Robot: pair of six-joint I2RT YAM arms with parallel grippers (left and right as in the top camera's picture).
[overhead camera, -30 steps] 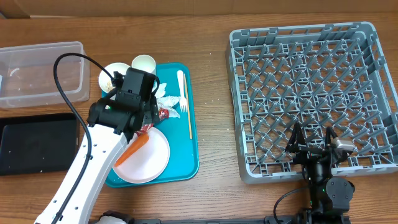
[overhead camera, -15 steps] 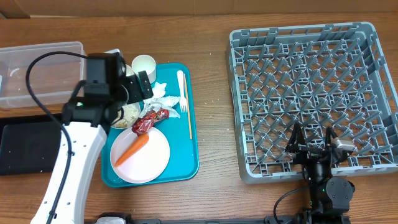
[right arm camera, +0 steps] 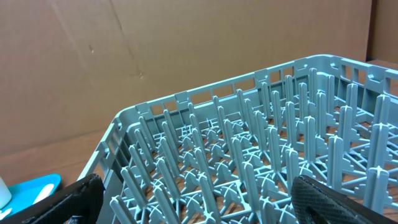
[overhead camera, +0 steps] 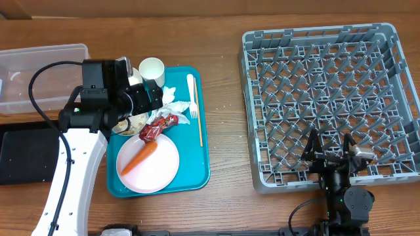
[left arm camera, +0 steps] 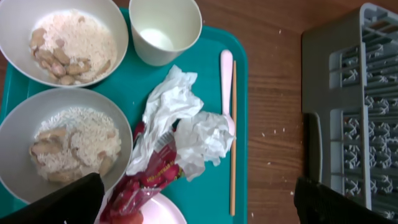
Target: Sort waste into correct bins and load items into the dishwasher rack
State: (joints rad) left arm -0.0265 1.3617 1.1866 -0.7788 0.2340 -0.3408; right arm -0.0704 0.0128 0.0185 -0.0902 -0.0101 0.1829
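On the teal tray, a crinkled red wrapper (left arm camera: pixel 152 180) lies against crumpled white napkins (left arm camera: pixel 186 118), beside two white bowls of rice and nut scraps (left arm camera: pixel 68 34) (left arm camera: pixel 62 143) and a small white cup (left arm camera: pixel 165 28). A white fork (left arm camera: pixel 227 81) lies along the tray's right side. An orange carrot (overhead camera: pixel 139 157) rests on the pink plate (overhead camera: pixel 154 167). My left gripper (left arm camera: pixel 199 208) hovers open above the wrapper and bowls, holding nothing. My right gripper (right arm camera: pixel 199 199) stands open at the near edge of the grey dishwasher rack (overhead camera: pixel 328 98). The clear tub (overhead camera: pixel 42 75) and black tray (overhead camera: pixel 33 154) sit at the left.
The teal tray (overhead camera: pixel 203 164) carries a thin wooden stick (left arm camera: pixel 234 137) next to the fork. My left arm (overhead camera: pixel 72 177) covers part of the bowls in the overhead view. Bare wood lies between the teal tray and the rack.
My left arm has moved forward, from over the plate to over the bowls, uncovering the carrot and wrapper. The right arm has not moved.
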